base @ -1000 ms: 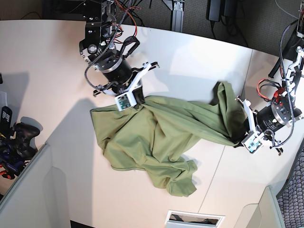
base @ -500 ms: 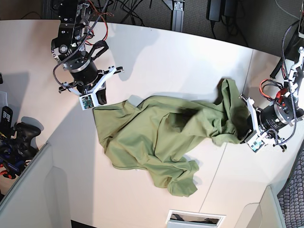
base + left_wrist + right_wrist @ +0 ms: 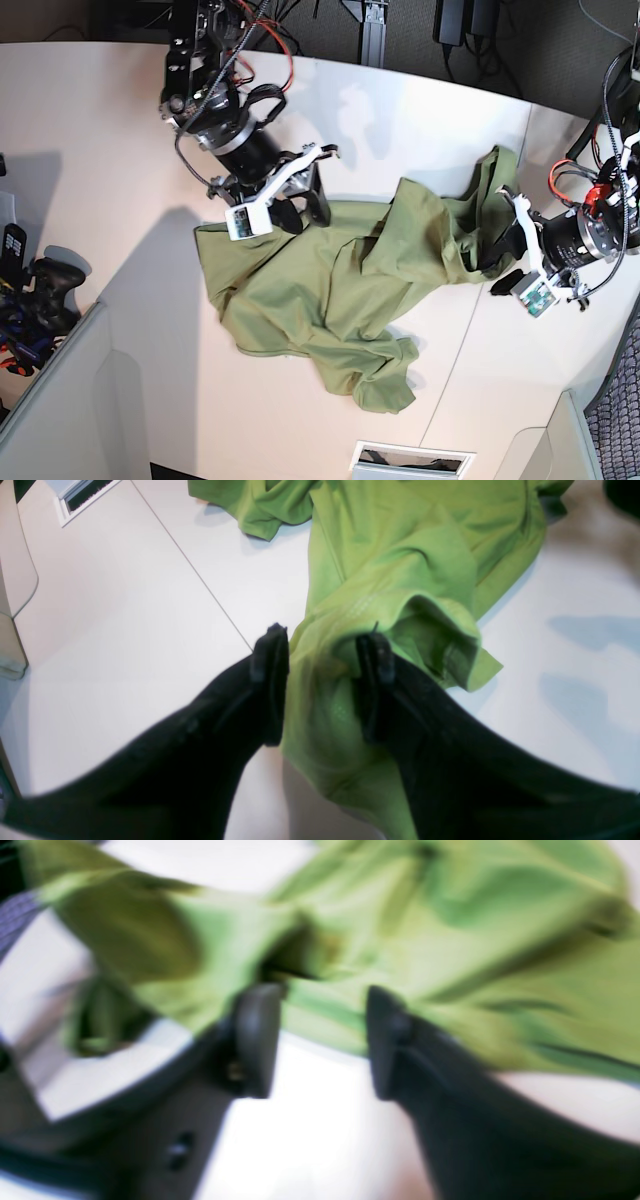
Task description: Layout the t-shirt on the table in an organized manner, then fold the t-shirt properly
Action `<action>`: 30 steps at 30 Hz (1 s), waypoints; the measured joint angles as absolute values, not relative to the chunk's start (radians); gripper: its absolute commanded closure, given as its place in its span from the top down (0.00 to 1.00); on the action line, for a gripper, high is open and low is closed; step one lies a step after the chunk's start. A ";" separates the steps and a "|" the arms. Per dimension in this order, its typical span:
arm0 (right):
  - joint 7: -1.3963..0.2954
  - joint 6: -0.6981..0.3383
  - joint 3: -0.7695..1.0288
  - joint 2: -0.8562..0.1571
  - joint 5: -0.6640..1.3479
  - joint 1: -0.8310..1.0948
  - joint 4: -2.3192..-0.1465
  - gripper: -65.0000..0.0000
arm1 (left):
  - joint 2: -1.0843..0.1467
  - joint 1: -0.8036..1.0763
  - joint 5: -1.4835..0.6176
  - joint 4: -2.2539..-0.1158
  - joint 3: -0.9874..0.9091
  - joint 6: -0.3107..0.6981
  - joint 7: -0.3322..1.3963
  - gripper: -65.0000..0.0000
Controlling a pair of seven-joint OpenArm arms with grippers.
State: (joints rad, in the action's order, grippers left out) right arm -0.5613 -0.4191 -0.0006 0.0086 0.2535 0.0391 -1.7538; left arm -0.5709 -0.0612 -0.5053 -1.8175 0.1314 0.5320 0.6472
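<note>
The olive-green t-shirt (image 3: 330,290) lies crumpled across the white table (image 3: 100,130), bunched and partly raised at its right end. My left gripper (image 3: 497,255) stands open at that right end. In the left wrist view, its two black fingers (image 3: 270,680) straddle a fold of the t-shirt (image 3: 400,545) without pinching it; the left gripper (image 3: 322,640) is well above the table. My right gripper (image 3: 300,212) is open at the shirt's upper left edge. The blurred right wrist view shows the right gripper (image 3: 320,1000) with bare table between its fingers and the t-shirt (image 3: 450,940) just ahead.
A thin dark seam (image 3: 470,320) runs across the table under the shirt's right part. A white slotted opening (image 3: 410,460) sits at the near edge. A black game controller (image 3: 45,290) and a grey partition (image 3: 60,400) are at the left. Cables and stands line the back.
Both grippers have opened and let go of the shirt. The right arm swung back toward the shirt's upper left edge. The shirt's right end has shifted and risen a little.
</note>
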 measured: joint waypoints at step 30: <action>-0.318 -0.414 -0.226 0.143 -0.176 -0.213 -1.180 0.00 | -0.552 -0.047 -0.617 -1.895 0.131 0.611 0.682 0.39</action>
